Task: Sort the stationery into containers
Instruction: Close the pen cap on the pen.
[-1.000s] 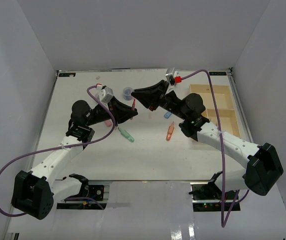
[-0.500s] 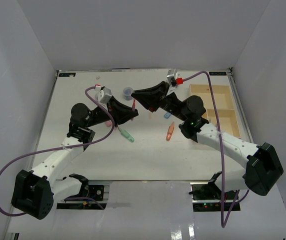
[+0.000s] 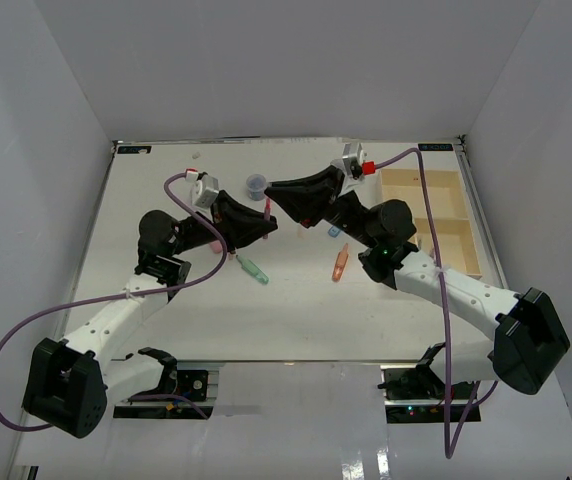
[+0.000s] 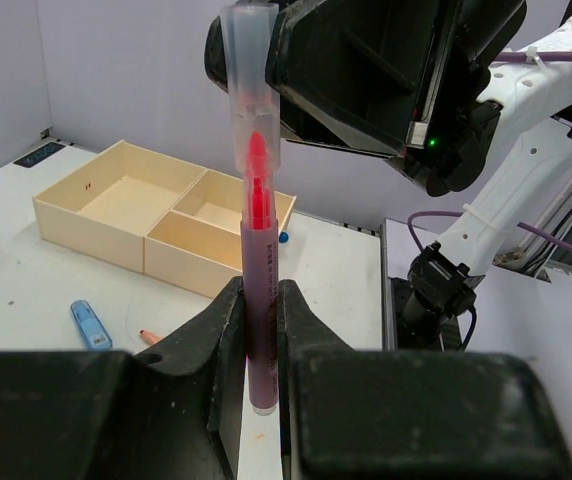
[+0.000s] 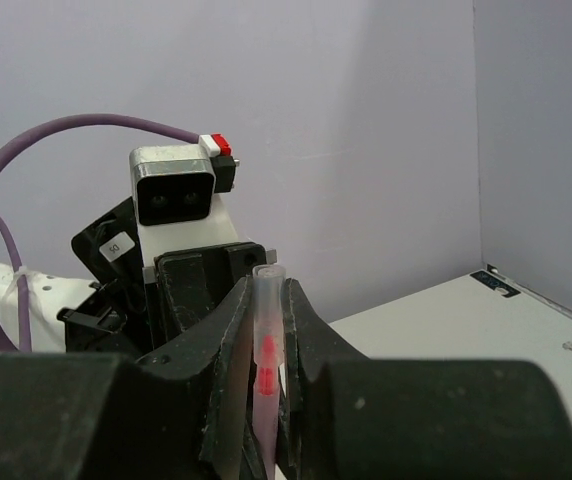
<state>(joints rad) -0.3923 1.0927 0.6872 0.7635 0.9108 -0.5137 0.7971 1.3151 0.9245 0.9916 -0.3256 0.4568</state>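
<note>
1. On the near half of the white bench (image 3: 296, 310), a green pen (image 3: 254, 270) and an orange pen (image 3: 340, 264) lie loose, with neither arm touching them.
2. Just beyond, above mid-bench, the left pincer (image 4: 259, 295) is clamped on the barrel of a red marker with a clear plastic cap (image 4: 266, 250). In the left wrist view the marker's long axis stands straight up out of the jaws.
3. At the marker's far end, the right pincer (image 5: 268, 295) is closed around that clear cap, with the red tip showing inside it. The two arms grip one pen end to end along its axis. Whether the cap is fully seated cannot be told.
4. Farther off to the right, the pale wooden three-compartment tray (image 3: 446, 173) lies well apart from the marker, on the right arm's side. The next move looks likely to be the right pincer opening and letting go of the cap, then a carry rightward.
</note>
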